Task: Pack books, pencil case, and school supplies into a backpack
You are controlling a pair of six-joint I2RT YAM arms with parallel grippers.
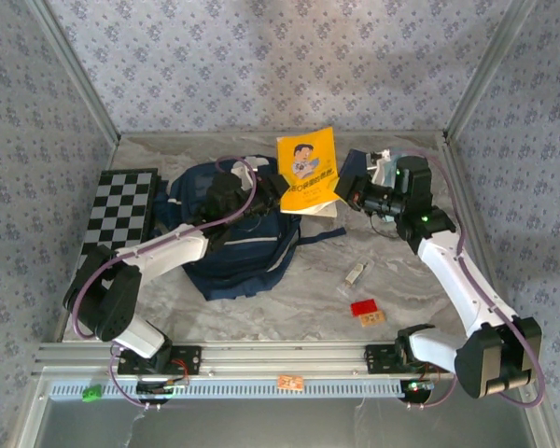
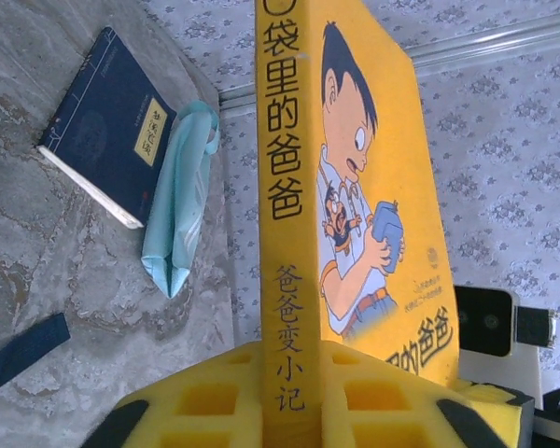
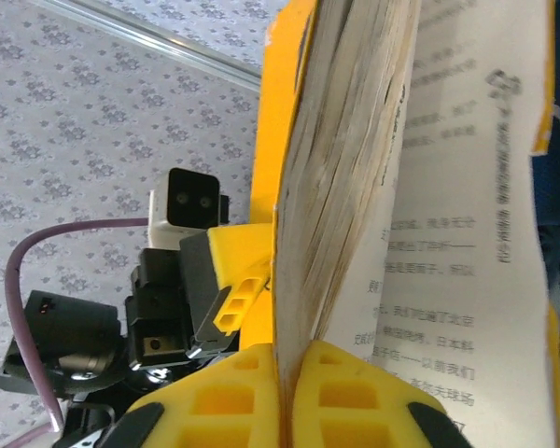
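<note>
grey marble-look table w/ blue floral walls all round. navy backpack lies left of centre, straps trailing out to the right, and a checkered board sits just left of it.

yellow book is held up off the table between both arms, cover w/ the cartoon guy facing the top cam, right at the backpack's right-hand edge. left gripper has it from the left side. in the left wrist cam the left gripper's yellow fingers are clamped tight on the spine. right gripper has the opposite edge. in the right wrist cam both its pads are pinched shut on the page block, some pages fanning loose to the right.

left wrist cam also gets a navy book flat on the table w/ the teal pencil case touching its edge, plus a bit of dark strap at the lower left.

small clear oblong supply item lies on the table right of the backpack, well apart from it, w/ a red block and a tiny orange piece just nearer the arm bases.
</note>
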